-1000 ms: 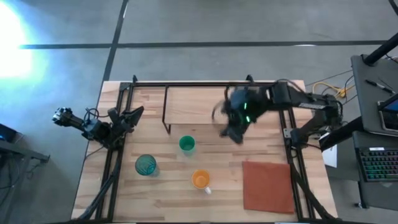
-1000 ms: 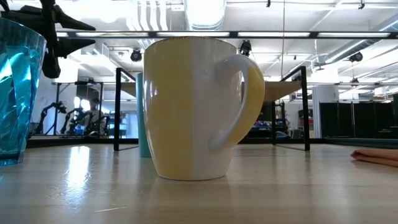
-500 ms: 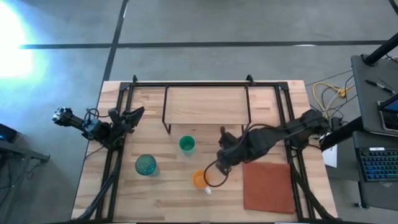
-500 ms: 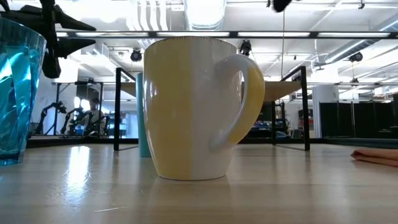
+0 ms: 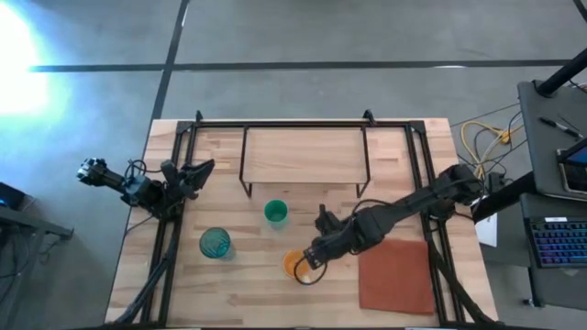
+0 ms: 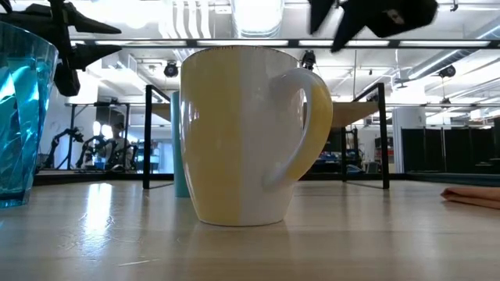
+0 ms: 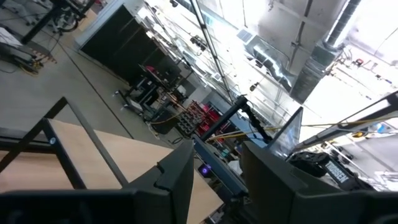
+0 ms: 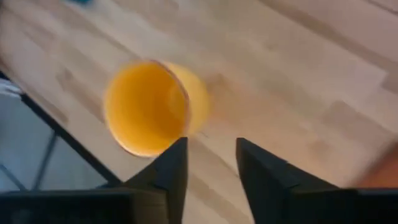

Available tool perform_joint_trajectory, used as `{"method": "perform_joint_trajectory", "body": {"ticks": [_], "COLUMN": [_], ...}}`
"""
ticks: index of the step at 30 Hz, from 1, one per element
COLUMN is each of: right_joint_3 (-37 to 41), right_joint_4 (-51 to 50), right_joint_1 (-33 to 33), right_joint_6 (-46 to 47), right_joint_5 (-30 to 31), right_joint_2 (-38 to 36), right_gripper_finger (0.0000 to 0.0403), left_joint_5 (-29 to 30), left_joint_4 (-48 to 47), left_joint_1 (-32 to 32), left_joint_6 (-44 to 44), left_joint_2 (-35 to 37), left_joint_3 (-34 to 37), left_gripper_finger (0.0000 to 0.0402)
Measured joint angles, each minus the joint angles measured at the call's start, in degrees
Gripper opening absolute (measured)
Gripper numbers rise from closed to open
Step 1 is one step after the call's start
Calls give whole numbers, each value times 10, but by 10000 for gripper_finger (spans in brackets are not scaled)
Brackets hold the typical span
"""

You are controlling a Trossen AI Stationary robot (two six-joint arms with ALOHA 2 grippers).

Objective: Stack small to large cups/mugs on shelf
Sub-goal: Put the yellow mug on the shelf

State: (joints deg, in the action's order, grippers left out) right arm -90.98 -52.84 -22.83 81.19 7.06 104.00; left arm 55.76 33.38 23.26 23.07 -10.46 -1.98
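Observation:
The small orange mug stands upright on the table near its front edge, its white handle to one side. The green cup stands farther back, and the see-through teal tumbler stands to the mug's left. The light-wood shelf on black legs is at the far middle, with nothing on it. My right gripper hovers open just above the mug, beside its rim on the right, and touches nothing. My left gripper waits open at the table's left edge.
A flat reddish-brown mat lies at the near right, just right of the mug and under my right arm. Black frame rails run along both sides of the table. Bare wood lies between the cups and the shelf.
My right gripper has swung from beside the shelf's right end toward the table's near edge and left, and has come down until it hangs just over the orange mug. The mug, the cup and the tumbler have not moved.

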Motion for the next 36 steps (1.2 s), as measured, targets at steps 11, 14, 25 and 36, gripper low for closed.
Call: {"method": "perform_joint_trajectory", "body": {"ticks": [11,14,25,36], "right_joint_3": [-63,-119,-291,-277], "right_joint_4": [15,-48,-162,-192], "right_joint_1": [14,15,20,24], "right_joint_6": [-62,-96,-206,-219], "right_joint_5": [-56,-55,-59,-55], "right_joint_2": [62,98,227,246], "right_gripper_finger": [160,157,160,140], "left_joint_5": [0,-1,-2,-15], "left_joint_4": [-3,-19,-30,-30], "left_joint_1": [0,0,0,0], "left_joint_6": [0,1,2,2], "left_joint_2": [-4,-3,-3,-3], "left_joint_3": [0,0,0,0], "left_gripper_finger": [121,121,121,121]}}
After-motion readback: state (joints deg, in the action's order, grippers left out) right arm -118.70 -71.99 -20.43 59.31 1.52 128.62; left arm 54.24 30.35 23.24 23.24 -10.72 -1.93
